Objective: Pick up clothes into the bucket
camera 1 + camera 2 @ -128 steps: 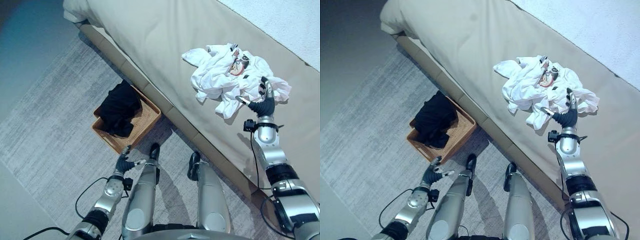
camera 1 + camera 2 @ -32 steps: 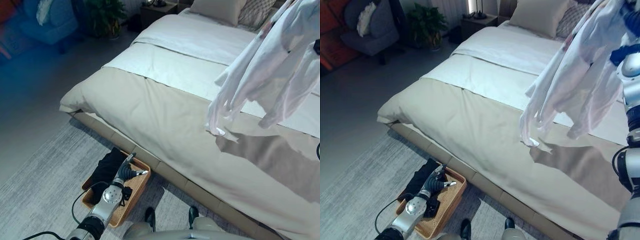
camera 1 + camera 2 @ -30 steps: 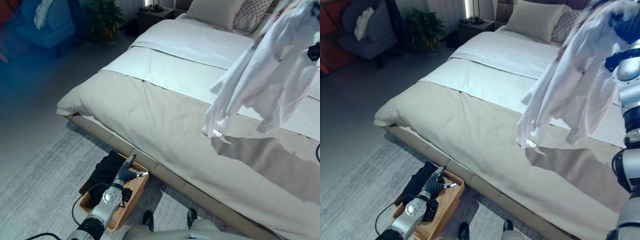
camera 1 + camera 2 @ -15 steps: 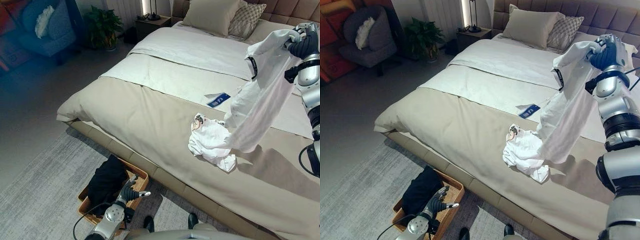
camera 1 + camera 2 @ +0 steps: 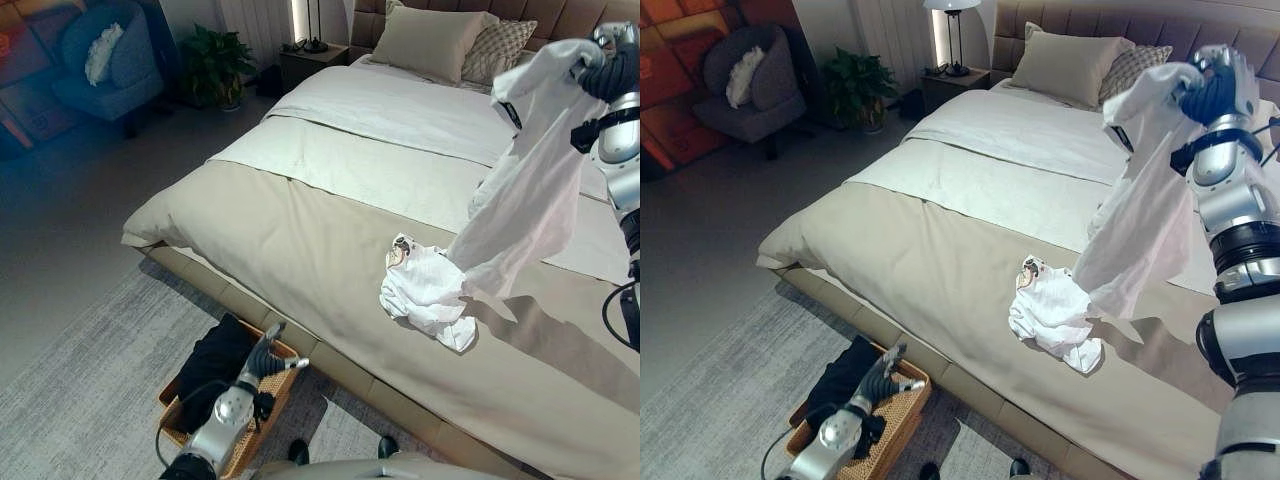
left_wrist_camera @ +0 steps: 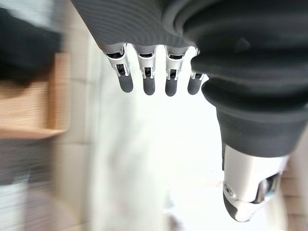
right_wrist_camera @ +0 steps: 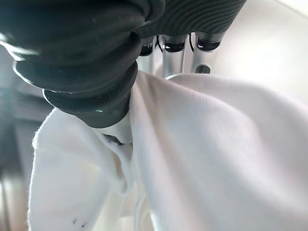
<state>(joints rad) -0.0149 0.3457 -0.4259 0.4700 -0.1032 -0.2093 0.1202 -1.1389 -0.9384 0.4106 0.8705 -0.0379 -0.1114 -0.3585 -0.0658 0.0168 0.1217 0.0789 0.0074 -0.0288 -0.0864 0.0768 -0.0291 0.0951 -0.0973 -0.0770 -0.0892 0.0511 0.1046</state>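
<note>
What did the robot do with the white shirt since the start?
The right hand grabbed the crumpled white shirt off the beige bed and lifted it high; its lower end trails on the bed. The black clothes stayed in the woven basket, by the open left hand.

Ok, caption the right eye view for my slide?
Right hand lifts white garment off bed, basket waiting below.

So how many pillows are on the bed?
2. A plain beige pillow leans at the head of the bed, and a checked pillow sits right beside it, partly behind the white shirt the right hand holds up. More may be hidden.
</note>
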